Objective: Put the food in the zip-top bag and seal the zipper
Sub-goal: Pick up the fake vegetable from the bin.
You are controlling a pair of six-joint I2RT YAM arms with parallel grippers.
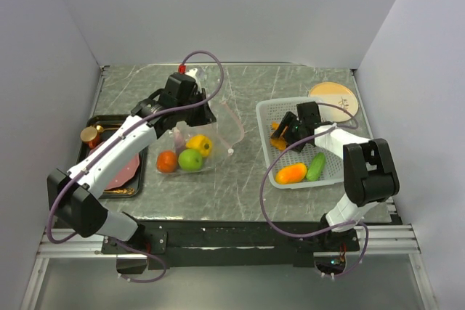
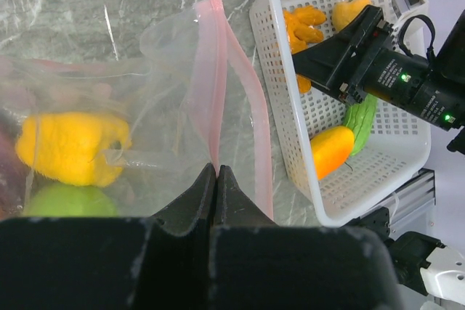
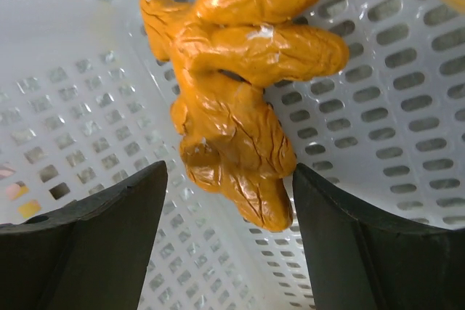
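Note:
The clear zip-top bag (image 1: 218,125) lies at mid-table with a red-orange tomato (image 1: 167,161), green lime (image 1: 190,159) and yellow pepper (image 1: 200,144) inside. My left gripper (image 1: 190,103) is shut on the bag's pink zipper strip (image 2: 211,92) and holds the mouth edge up; its tips (image 2: 216,169) pinch the strip. My right gripper (image 1: 282,136) is open inside the white basket (image 1: 266,110), its jaws either side of a knobbly orange food piece (image 3: 240,99) without touching it. The orange mango (image 1: 291,173) and green cucumber (image 1: 316,166) lie in the basket's near part. I can see what looks like the eggplant in the bag, behind the tomato.
A black tray (image 1: 98,120) at the left holds a reddish slab (image 1: 125,172) and a small brown can (image 1: 90,136). A round wooden disc (image 1: 336,96) lies behind the basket. Grey walls close in the table on three sides.

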